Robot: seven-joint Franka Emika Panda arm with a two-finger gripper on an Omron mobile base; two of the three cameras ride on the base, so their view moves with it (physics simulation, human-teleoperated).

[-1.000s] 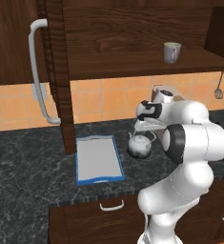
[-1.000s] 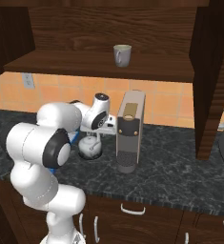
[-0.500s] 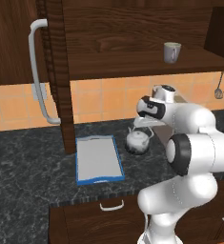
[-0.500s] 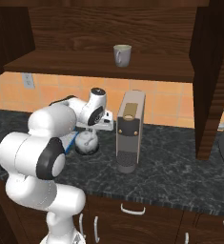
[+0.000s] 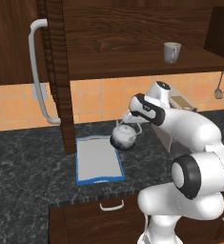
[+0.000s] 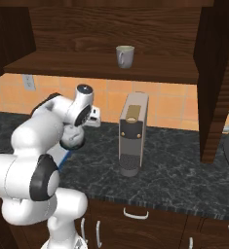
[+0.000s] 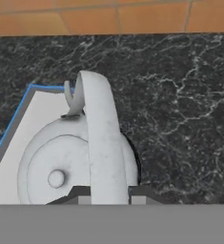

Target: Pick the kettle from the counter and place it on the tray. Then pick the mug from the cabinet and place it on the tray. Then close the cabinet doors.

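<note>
**Kettle's on the move, almost over the tray**

So the kettle (image 5: 124,137) is up in the claw (image 5: 131,120), held by its broad arched handle. In the hand view that handle (image 7: 100,143) runs straight up the middle with the two dark fingertips closed tight on either side of it at the bottom, so that looks like a solid grab. The lid knob (image 7: 56,178) sits just left of the handle from that angle.

What's changed: a second ago the kettle was further right along the worktop (image 5: 32,181), well clear of the tray (image 5: 97,159). Half a second ago it had shifted a bit closer. Now it hangs at the tray's far right corner. From the hand camera most of the body already overlaps the light grey surface, with the blue rim (image 7: 18,114) showing to the left and the right-hand part of the kettle over the dark speckled stone. I can't tell whether the base is touching anything or just floating above it.

My read: step one is nearly done, it just needs a little more travel toward the tray's middle and then a set-down. If it let go here, it might land half on the rim and tip.

The mug (image 5: 171,52) waits on the cabinet shelf (image 5: 132,59). The left cabinet door (image 5: 18,43) stands open. There's also a coffee machine (image 6: 132,132) to the right of the arm.
</note>
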